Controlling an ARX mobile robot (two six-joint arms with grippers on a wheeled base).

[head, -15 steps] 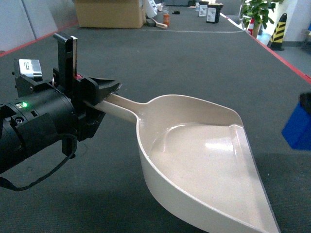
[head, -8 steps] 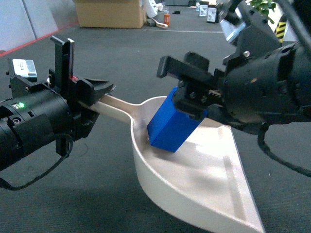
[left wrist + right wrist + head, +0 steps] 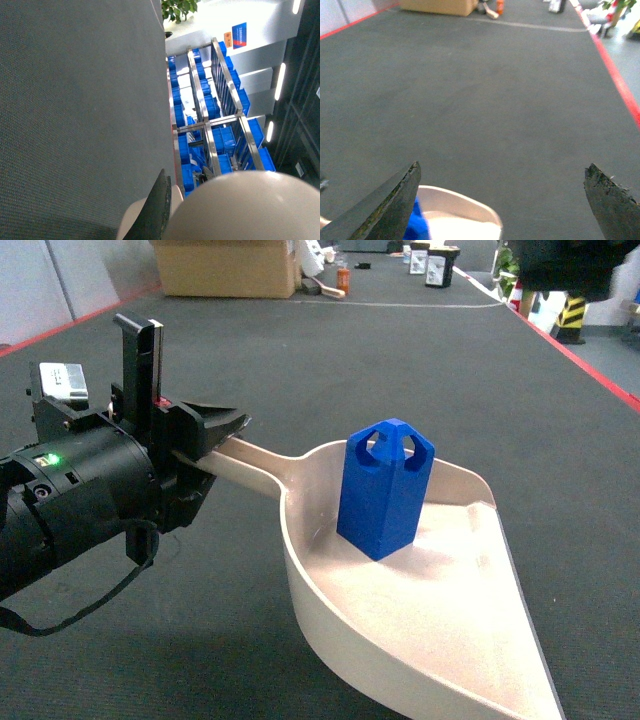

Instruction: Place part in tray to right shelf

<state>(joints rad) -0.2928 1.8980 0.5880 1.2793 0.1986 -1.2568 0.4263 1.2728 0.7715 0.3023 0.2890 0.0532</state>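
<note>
The cream tray (image 3: 440,640) is held out level over the floor, and my left gripper (image 3: 218,445) is shut on its long handle (image 3: 255,462). The blue part (image 3: 386,490) stands upright in the tray's bowl, near the handle end, with nothing touching it. In the left wrist view only one dark finger (image 3: 157,212) and the tray's rounded back (image 3: 245,210) show. My right gripper (image 3: 502,170) hangs open, its jaws wide apart above the tray's rim (image 3: 465,200), with a sliver of the part (image 3: 418,225) beside its left finger. The right shelf is out of view.
Dark grey carpet lies all around below the tray. A cardboard box (image 3: 225,265) and small items sit far back. A red floor line (image 3: 590,365) and a striped bollard (image 3: 572,315) are at the right. A steel rack with blue crates (image 3: 215,125) stands far off.
The right gripper let go of the part and pulled up and away to the top right. The part went from tilted in the jaws to standing upright in the tray. The left gripper held still.
</note>
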